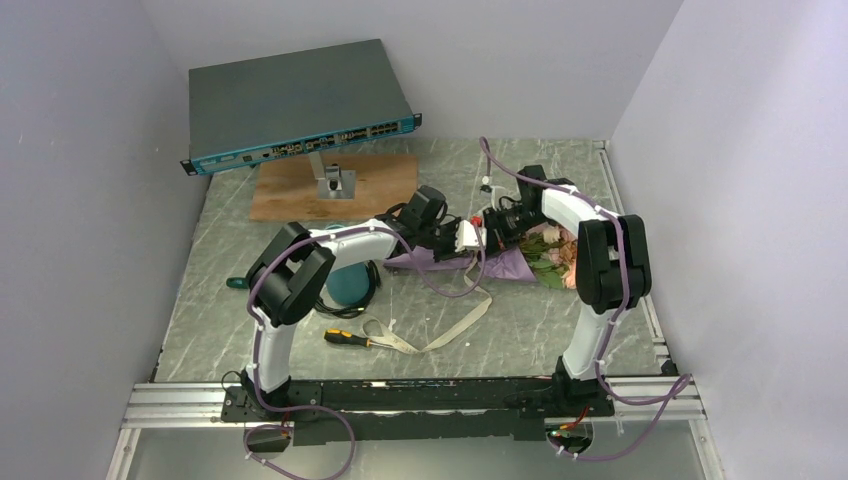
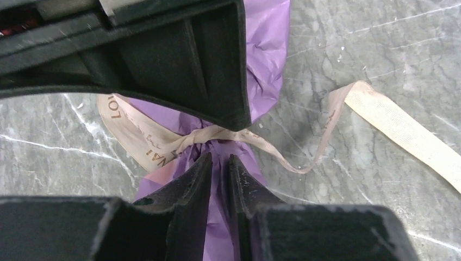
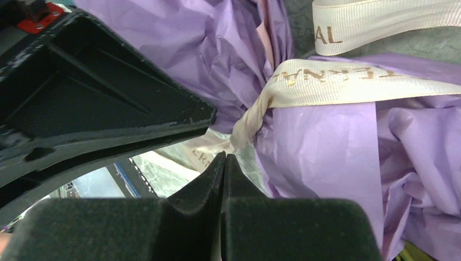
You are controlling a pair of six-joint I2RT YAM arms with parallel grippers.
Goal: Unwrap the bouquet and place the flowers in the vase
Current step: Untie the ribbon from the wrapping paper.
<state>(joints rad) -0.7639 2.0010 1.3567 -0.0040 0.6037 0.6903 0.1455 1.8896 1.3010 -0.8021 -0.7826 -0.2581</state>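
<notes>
Grey marble table (image 1: 560, 330) carries the bouquet (image 1: 510, 265) on its side, just right of the vase (image 1: 350, 288), stem end toward it and blooms away. The left gripper (image 2: 223, 142) clamps the tied neck. Farther from the vase, the right gripper (image 3: 218, 138) is closed on the ribbon (image 3: 348, 81).
</notes>
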